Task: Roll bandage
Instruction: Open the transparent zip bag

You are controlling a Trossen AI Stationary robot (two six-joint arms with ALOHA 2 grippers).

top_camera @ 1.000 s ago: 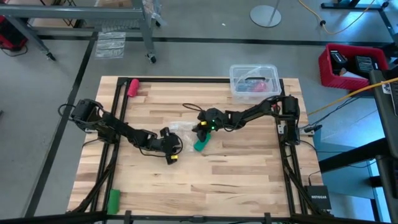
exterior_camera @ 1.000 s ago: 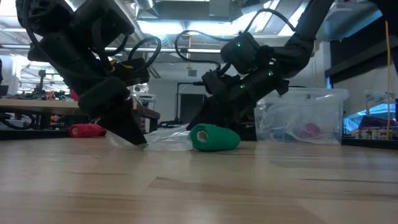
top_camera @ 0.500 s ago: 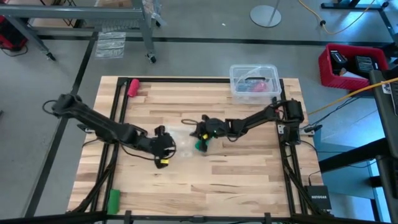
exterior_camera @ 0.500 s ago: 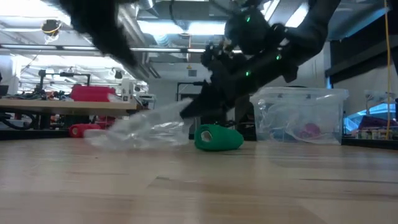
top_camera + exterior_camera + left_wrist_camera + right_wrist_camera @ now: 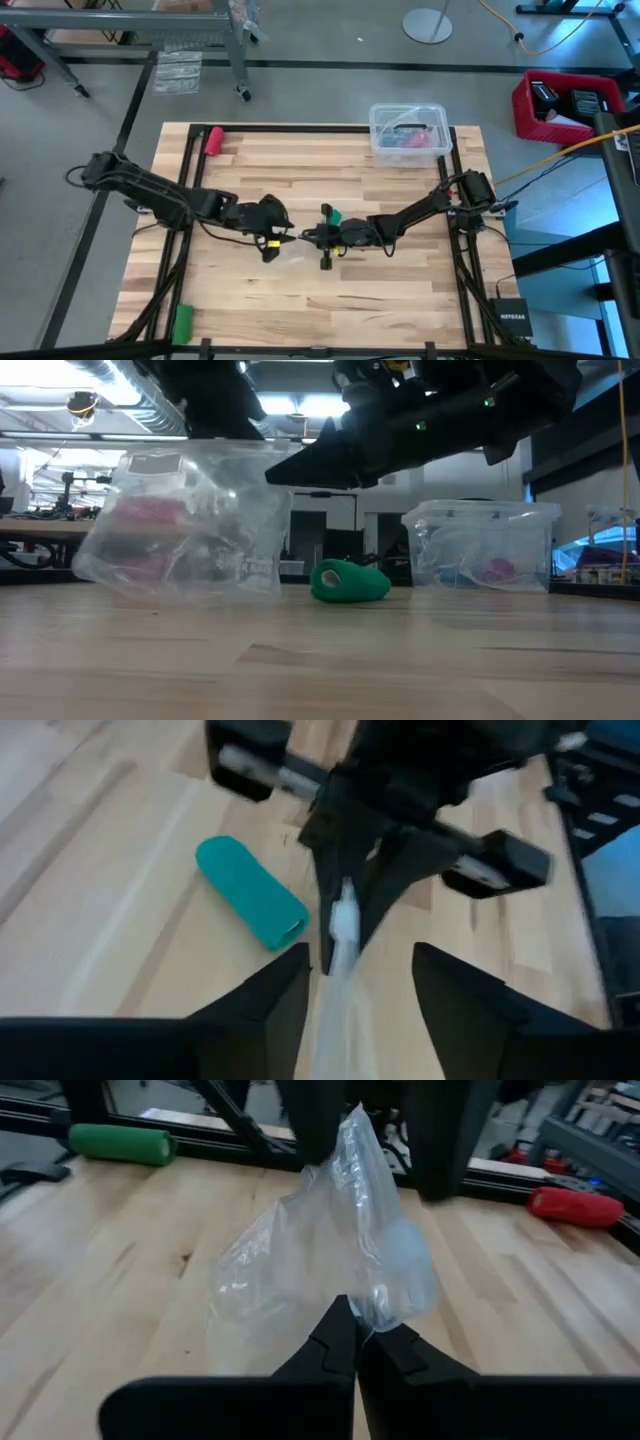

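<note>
Up close, the right pincer (image 5: 355, 1342) is clamped shut on a clear plastic bag (image 5: 330, 1250), held above the surface (image 5: 400, 290) mid-table. Opposite, the left pincer (image 5: 355, 970) stands wide apart around the bag's other edge. Both arms stretch toward each other, grippers raised. Just behind lies the bandage (image 5: 250, 892), rolled.

The only readable text is "NETGEAR", on a small black box (image 5: 510, 318) beside the table.
</note>
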